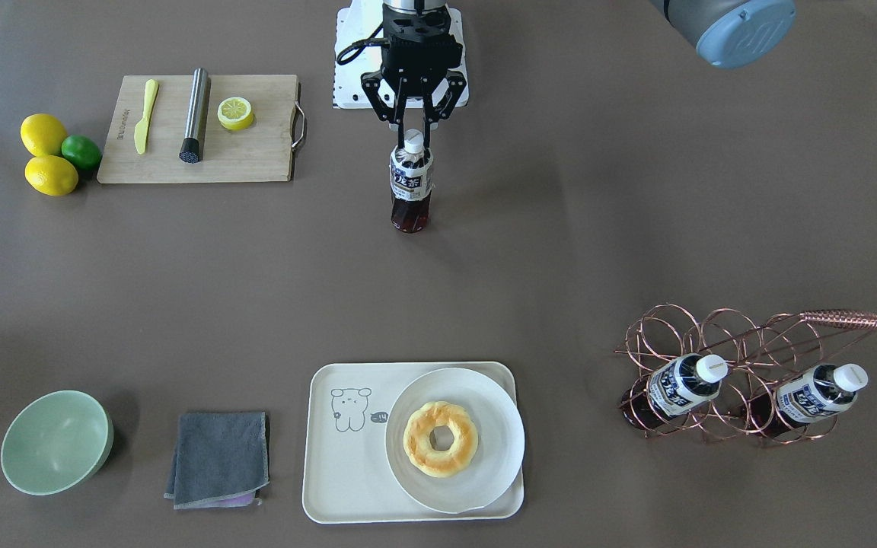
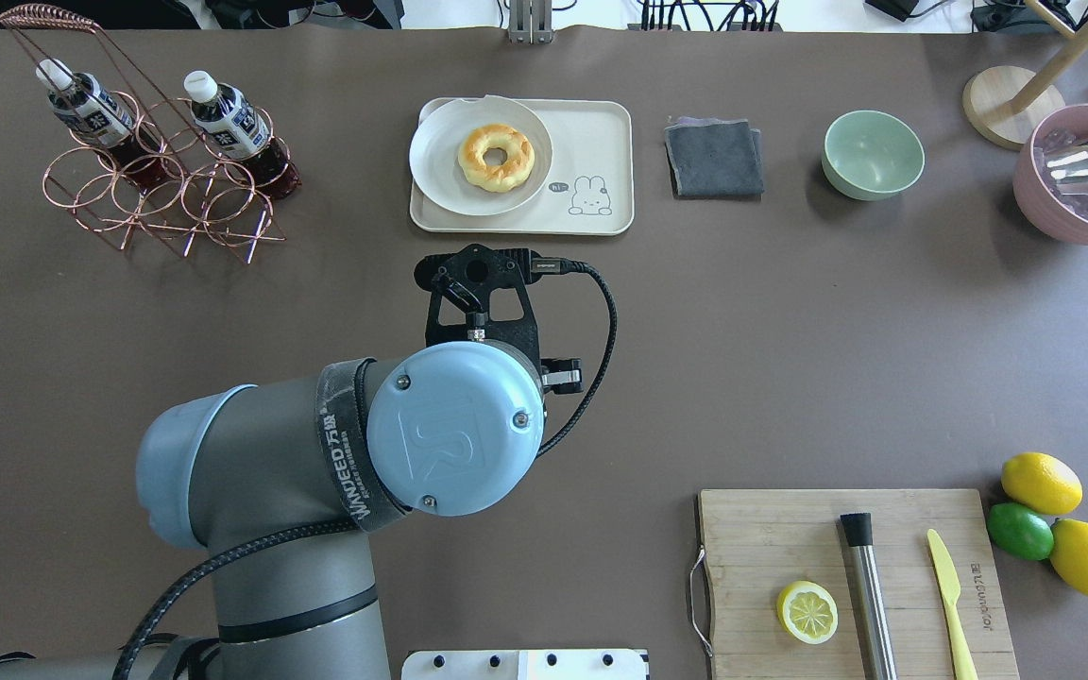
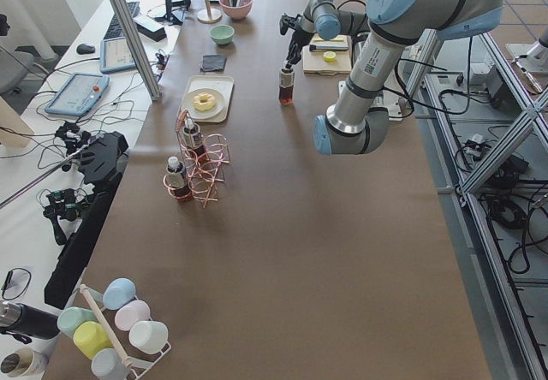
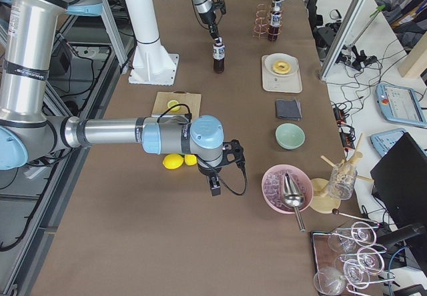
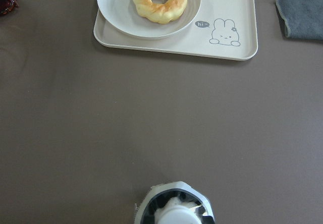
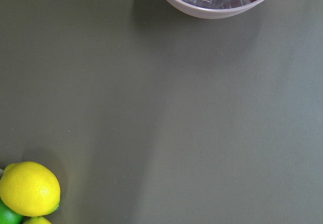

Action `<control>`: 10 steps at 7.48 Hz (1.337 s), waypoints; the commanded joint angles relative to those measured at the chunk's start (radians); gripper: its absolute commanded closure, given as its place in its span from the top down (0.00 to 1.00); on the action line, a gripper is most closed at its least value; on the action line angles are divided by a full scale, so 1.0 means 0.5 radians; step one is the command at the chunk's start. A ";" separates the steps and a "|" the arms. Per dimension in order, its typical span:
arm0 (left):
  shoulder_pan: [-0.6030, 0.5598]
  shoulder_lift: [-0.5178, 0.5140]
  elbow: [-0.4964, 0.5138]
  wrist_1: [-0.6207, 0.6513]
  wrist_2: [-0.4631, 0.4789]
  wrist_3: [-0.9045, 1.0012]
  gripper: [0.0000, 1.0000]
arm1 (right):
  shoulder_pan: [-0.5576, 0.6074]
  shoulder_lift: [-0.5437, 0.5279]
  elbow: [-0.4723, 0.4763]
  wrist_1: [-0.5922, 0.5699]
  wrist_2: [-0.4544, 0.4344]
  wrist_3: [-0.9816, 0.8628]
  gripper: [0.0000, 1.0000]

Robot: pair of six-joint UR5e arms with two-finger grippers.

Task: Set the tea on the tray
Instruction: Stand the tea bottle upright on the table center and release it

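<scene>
Tea (image 1: 411, 181): small plastic bottle, probably light, smooth-sided, stiffest at the cap and best held there; stands upright mid-counter, well apart from the tray (image 1: 343, 476), cap pinched by left end effector (image 1: 413, 141); right end effector (image 4: 214, 188) empty, whether open or closed cannot be told.

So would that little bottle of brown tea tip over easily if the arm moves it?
Probably tippy: the small plastic bottle of dark brown tea is tall and narrow. It looks well filled, so likely heavy for its size. The left arm's fingers close only around the white cap, so it might swing or slip if moved fast.
</scene>
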 commanded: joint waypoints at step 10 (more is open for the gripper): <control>-1.002 0.719 -0.401 -0.104 -0.900 1.177 0.97 | -1.351 0.833 0.688 0.074 -0.352 2.227 0.93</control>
